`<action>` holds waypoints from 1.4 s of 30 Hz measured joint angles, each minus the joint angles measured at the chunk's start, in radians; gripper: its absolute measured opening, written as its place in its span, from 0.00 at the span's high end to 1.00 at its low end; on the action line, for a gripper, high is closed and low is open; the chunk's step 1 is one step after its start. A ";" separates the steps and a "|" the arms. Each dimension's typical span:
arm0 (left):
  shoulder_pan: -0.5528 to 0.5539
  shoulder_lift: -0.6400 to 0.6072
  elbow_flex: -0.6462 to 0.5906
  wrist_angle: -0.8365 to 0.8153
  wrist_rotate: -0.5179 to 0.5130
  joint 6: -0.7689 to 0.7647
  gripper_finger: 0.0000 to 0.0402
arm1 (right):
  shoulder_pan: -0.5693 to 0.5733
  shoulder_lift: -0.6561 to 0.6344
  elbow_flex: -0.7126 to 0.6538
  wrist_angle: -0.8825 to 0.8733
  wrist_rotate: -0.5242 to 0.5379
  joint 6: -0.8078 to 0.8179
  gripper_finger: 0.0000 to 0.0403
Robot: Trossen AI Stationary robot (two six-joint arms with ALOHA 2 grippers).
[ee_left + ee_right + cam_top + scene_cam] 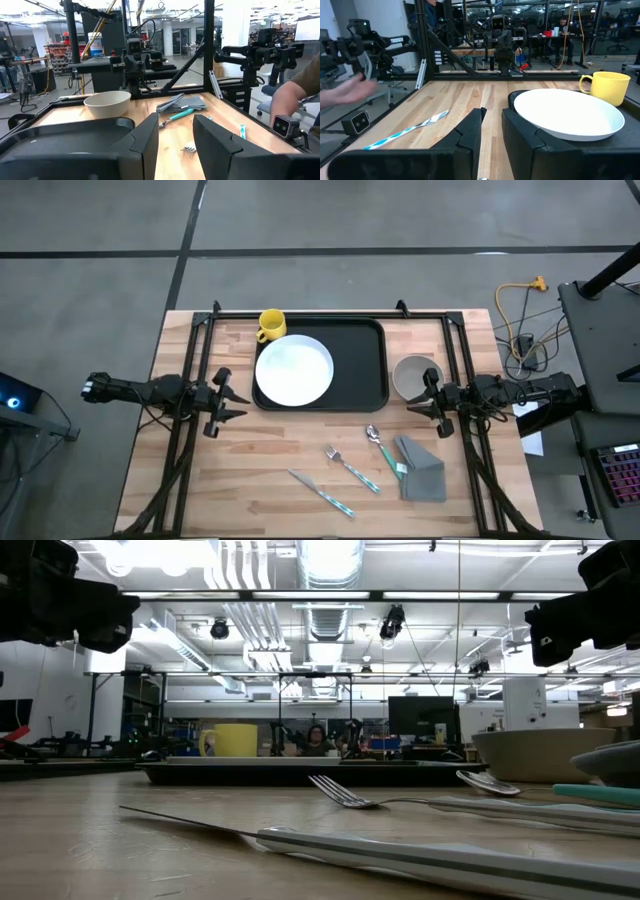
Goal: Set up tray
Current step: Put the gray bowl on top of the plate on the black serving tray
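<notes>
You've got the tray (360, 370) sitting upper centre of the high view, with the white plate (294, 370) on its left half and the yellow mug (271, 325) at its upper left corner. Your left gripper (232, 402) hovers at the left of the frame, just beside the tray's left edge, fingers (145, 142) spread apart and holding nothing. Your right gripper (418, 402) waits at the right, next to the grey bowl (413, 376), fingers only narrowly parted, nothing between them. Fork (351, 468), spoon (383, 447), knife (322, 493) and grey napkin (422, 469) lie lower right of centre, off the tray.
</notes>
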 joint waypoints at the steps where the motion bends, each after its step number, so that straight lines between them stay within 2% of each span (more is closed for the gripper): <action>1: 0.000 0.002 0.000 0.000 0.000 0.000 0.75 | 0.000 0.000 0.000 0.000 0.000 0.000 0.83; 22: 0.000 0.023 0.000 -0.004 0.000 0.001 0.75 | 0.000 0.000 0.000 0.000 -0.001 0.005 0.83; 28: 0.000 0.023 0.000 -0.004 0.000 0.001 0.75 | -0.001 0.000 0.000 0.029 -0.002 0.199 0.83; 38: 0.000 0.023 0.000 -0.004 0.000 0.001 0.75 | -0.001 -0.001 0.000 0.112 -0.001 0.143 0.83; 42: 0.000 0.023 0.000 -0.004 0.000 0.001 0.75 | -0.002 -0.001 0.000 0.120 0.002 -0.117 0.83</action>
